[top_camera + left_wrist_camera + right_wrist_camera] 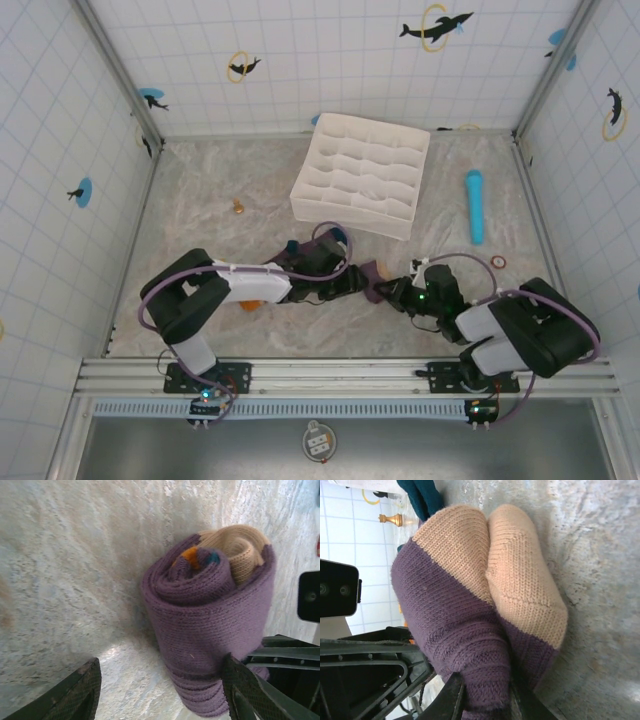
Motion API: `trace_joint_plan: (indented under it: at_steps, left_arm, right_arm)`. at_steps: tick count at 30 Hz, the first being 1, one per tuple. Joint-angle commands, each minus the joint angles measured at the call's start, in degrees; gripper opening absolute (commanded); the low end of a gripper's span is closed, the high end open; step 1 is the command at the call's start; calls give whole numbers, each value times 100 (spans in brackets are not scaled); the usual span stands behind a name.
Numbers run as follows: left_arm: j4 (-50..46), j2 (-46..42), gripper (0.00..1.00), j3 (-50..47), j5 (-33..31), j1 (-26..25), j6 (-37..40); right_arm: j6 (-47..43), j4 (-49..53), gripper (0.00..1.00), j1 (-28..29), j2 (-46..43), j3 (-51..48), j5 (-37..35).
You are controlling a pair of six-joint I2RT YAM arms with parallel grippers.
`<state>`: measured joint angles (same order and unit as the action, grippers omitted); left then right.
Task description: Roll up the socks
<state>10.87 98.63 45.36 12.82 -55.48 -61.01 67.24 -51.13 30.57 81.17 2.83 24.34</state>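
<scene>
As socks [210, 630] lie rolled, ribbed purple knit

Rolled socks [210, 630] lie on the table [75, 555], partly inside the spread left hand [161, 661]

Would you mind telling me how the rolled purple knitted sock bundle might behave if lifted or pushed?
The rolled purple knitted sock bundle looks soft, so it would probably squash and feel light. Its coiled, rounded shape may roll when nudged, or loosen. The ribbed knit seems grippy, unlikely to slip from the right gripper pinching it.
</scene>
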Motion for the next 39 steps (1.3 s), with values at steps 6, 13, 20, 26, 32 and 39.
trace_joint_plan:
  at_steps: [6,13,20,26,32,39]
  left_arm:
    - [343,388,63,200,-159,-41,-153]
    - [441,710,39,328,-164,-59,-205]
    - [30,838,10,559,-314,-59,-276]
    - [-1093,874,0,1009,-363,-42,-100]
    - [-1725,750,0,1241,-162,62,-130]
    - [-2156,632,0,1284,-95,91,-104]
  right_arm:
    - [684,607,2,-79,529,-333,379]
    - [944,307,5,-117,524,-439,433]
    - [798,390,22,-141,229,-452,376]
    - [-541,2808,48,90,-1104,358,-463]
    - [-1706,4858,63,423,-2135,1342,-1517]
    - [-2785,5621,68,1262,-2239,2001,-3020]
